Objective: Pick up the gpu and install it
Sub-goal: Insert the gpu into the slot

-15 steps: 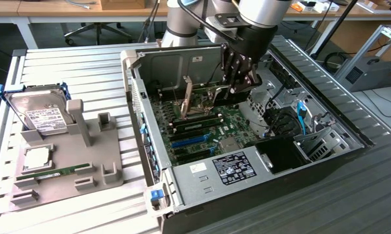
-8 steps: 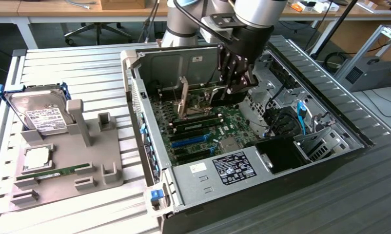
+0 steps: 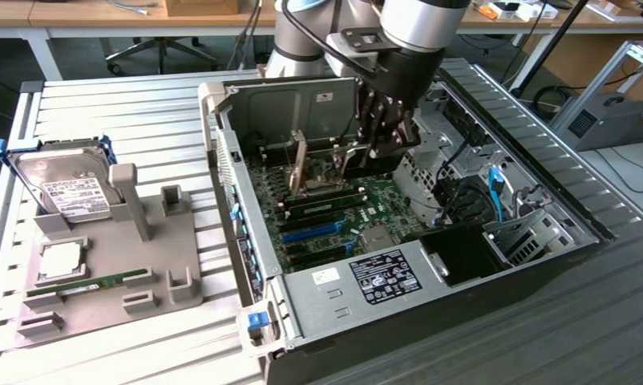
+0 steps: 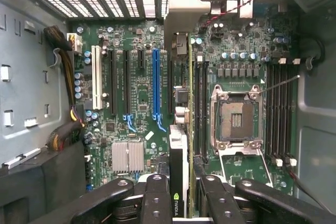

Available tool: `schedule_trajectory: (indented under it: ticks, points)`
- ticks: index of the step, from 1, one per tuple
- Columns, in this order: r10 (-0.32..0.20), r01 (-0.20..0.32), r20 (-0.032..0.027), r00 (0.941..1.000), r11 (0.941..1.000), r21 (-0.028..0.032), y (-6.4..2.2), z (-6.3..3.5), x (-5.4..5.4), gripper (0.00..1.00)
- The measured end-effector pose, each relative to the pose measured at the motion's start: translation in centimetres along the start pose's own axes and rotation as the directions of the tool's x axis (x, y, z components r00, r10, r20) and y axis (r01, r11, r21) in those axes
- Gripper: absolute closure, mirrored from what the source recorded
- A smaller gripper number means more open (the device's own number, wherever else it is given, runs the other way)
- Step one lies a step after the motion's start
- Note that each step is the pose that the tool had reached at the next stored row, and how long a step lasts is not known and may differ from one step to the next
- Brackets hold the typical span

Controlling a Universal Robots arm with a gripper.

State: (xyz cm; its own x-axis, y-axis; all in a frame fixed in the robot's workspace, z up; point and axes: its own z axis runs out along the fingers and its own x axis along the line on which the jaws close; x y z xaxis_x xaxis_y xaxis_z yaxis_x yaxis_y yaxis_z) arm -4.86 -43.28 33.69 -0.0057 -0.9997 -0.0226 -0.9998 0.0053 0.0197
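Note:
The gpu (image 4: 178,153) hangs edge-on between my fingers, a thin black-faced card with a logo on its edge. Its silver bracket (image 4: 178,19) reaches to the case's rear slot wall. My gripper (image 4: 182,203) is shut on the card. In the wrist view the card lies over the motherboard (image 4: 131,51), between the long blue slot (image 4: 155,82) and the CPU socket (image 4: 236,119). I cannot tell whether it touches a slot. In the exterior view my gripper (image 3: 386,132) reaches down into the open computer case (image 3: 247,321), with the gpu (image 3: 366,164) dark below the fingers, over the motherboard (image 3: 327,212).
A grey fixture (image 3: 119,273) stands at the exterior view's left, beside the case. It carries a hard drive (image 3: 65,188) in a blue frame, a CPU chip (image 3: 62,261) and a RAM stick (image 3: 86,282). Cable bundles (image 4: 63,51) and the case walls stand clear of the card.

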Motion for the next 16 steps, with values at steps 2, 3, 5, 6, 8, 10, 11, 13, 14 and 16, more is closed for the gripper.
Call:
schedule_trajectory:
  ticks: [2, 3, 5, 6, 8, 10, 11, 13, 14, 16]
  points:
    - [0.000, 0.000, 0.0000, 1.0000, 1.0000, 0.0000, 0.01, 0.49, 0.0, 0.73]
    - [0.000, 0.000, -0.0001, 1.0000, 1.0000, 0.0000, 0.01, 0.77, 0.0, 0.73]
    - [0.000, 0.000, 0.0000, 1.0000, 1.0000, 0.0000, 0.01, 1.23, 0.0, 0.73]
    - [0.000, 0.000, 0.0001, 1.0000, 1.0000, 0.0001, 0.01, 1.40, 0.0, 0.73]
    - [0.000, 0.000, -0.0002, 1.0000, 1.0000, 0.0000, 0.01, 1.42, 0.0, 0.73]
    - [0.000, 0.000, 0.0005, 1.0000, 1.0000, 0.0002, 0.00, 1.50, 0.0, 0.73]
    - [0.000, 0.000, 0.0004, 1.0000, 1.0000, 0.0001, 0.00, 1.61, 0.0, 0.73]
    - [0.000, 0.000, 0.0002, 1.0000, 1.0000, 0.0001, 0.00, 1.83, 0.0, 0.73]
    - [0.000, 0.000, 0.0002, 1.0000, 1.0000, 0.0000, 0.00, 1.92, 0.0, 0.73]
    - [0.000, 0.000, 0.0002, 1.0000, 1.0000, 0.0001, -0.01, 2.13, 0.0, 0.73]
